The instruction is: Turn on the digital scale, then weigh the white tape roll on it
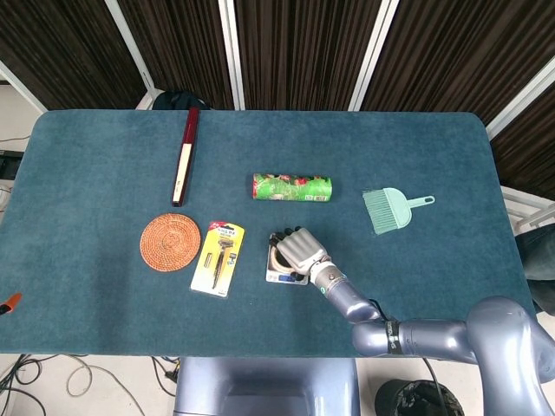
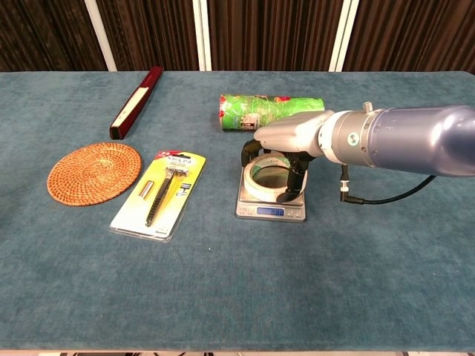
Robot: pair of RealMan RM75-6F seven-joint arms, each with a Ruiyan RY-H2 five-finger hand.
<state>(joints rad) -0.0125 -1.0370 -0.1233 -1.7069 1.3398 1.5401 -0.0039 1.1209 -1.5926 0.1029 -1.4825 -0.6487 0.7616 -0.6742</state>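
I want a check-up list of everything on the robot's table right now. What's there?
Surface: teal cloth table.
Job's things: white tape roll over the lit digital scale.
Clutter: woven coaster, packaged razor, green printed roll, dark red box, mint brush and dustpan.
Hands: right hand grips the tape roll; left hand nothing seen.
Cables: black cable on the right arm.
Surroundings: dark slatted wall.
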